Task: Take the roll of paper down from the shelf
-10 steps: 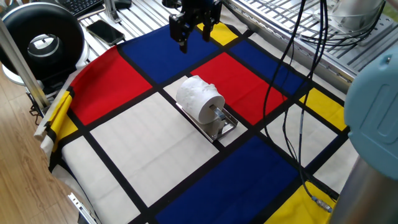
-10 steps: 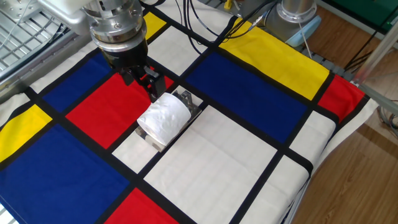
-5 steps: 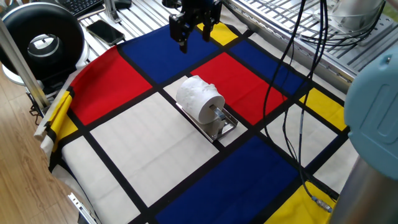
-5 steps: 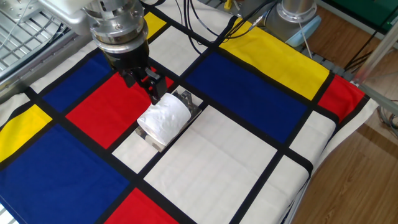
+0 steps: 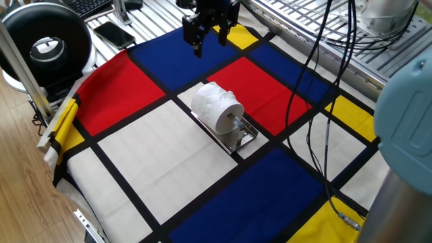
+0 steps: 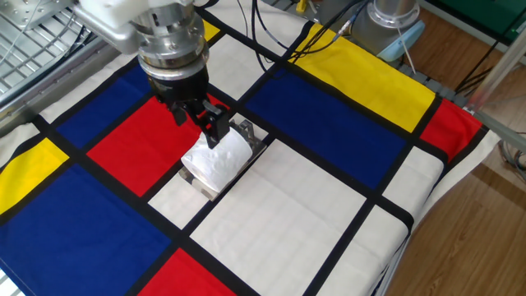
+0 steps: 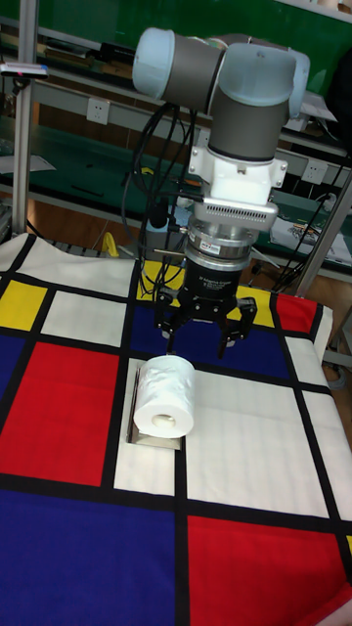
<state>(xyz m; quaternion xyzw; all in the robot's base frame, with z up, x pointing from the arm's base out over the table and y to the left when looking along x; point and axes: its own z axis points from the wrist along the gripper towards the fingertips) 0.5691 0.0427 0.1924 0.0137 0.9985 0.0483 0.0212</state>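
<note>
The roll of paper (image 5: 217, 107) sits on the peg of the shelf (image 5: 237, 136), which we find lying on a white panel of the colour-block cloth (image 5: 148, 155) covering the bench. We see the white, embossed roll lying horizontally, its hollow core facing the tall fixed view (image 7: 164, 395). The gripper (image 7: 198, 346) hangs above the cloth at roughly 1 o'clock from the roll in the tall fixed view, its jaws spread apart and holding nothing. In the other fixed view the gripper (image 6: 200, 123) overlaps the roll's (image 6: 218, 160) upper edge; we cannot tell whether they touch. A black reel (image 5: 44, 44) stands at 10 o'clock, well apart.
</note>
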